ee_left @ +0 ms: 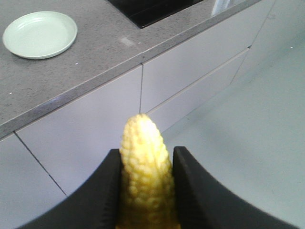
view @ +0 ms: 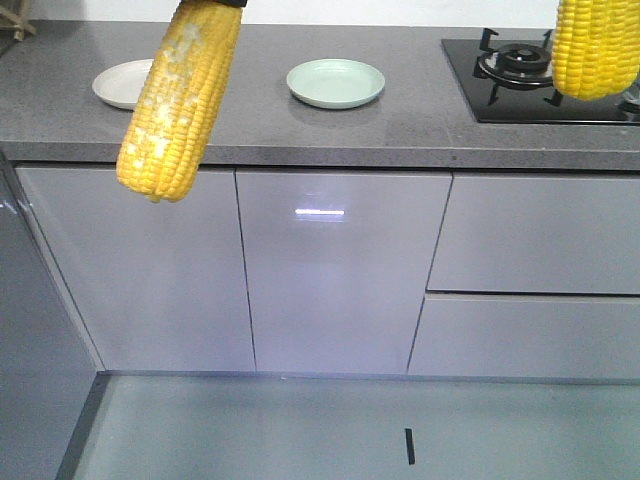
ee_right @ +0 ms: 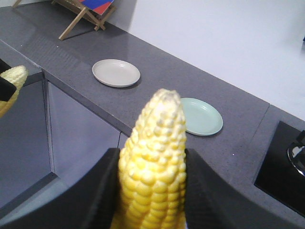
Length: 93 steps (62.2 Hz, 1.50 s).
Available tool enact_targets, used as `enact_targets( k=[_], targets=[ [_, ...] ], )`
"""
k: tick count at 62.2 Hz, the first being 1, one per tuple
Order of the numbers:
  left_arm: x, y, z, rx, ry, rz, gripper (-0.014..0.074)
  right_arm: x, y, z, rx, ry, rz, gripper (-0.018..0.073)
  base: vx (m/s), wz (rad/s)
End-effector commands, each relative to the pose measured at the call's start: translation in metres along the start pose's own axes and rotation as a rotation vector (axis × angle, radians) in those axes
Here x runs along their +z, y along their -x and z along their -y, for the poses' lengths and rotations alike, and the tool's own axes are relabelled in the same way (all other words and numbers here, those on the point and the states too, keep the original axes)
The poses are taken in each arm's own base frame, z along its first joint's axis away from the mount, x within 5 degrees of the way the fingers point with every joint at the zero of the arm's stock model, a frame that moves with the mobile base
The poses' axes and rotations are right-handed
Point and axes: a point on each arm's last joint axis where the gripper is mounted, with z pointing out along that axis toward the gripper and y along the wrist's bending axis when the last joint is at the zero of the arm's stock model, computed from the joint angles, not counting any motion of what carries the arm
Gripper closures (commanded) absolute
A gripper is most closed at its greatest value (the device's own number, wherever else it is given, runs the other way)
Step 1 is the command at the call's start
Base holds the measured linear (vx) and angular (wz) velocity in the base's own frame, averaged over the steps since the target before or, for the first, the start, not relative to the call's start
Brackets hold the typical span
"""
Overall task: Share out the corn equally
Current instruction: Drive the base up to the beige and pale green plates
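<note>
Two corn cobs hang in the air in front of the counter. The left corn (view: 180, 100) points down over the cabinet front, and my left gripper (ee_left: 146, 152) is shut on it, black fingers pressing both sides of the cob (ee_left: 145, 181). The right corn (view: 597, 45) hangs over the stove, with my right gripper (ee_right: 151, 151) shut on that cob (ee_right: 155, 162). On the grey counter (view: 250, 130) lie an empty white plate (view: 125, 83) and an empty pale green plate (view: 335, 82). In the right wrist view the cob hides part of the green plate (ee_right: 205, 117).
A black gas stove (view: 540, 85) sits at the counter's right end. A wooden folding stand (ee_right: 88, 12) is at the far left of the counter. Grey cabinet doors and drawers (view: 340, 270) run below the counter, above the pale floor (view: 350, 430).
</note>
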Motion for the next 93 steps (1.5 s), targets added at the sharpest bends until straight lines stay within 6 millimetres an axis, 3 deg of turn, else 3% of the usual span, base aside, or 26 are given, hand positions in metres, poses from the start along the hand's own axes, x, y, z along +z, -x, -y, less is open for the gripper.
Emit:
enact_targets(
  k=[1, 93],
  targets=[
    [-0.0283, 0.0075, 0.0095, 0.007, -0.016, 0.096, 0.0603, -0.0145, 0.0123, -0.0029, -0.009, -0.028, 0.104, 0.0560, -0.05, -0.19],
    [-0.0283, 0.0075, 0.0095, 0.007, -0.016, 0.096, 0.0603, -0.0145, 0.0123, -0.0029, -0.009, -0.028, 0.104, 0.0560, 0.04, 0.04]
  ],
)
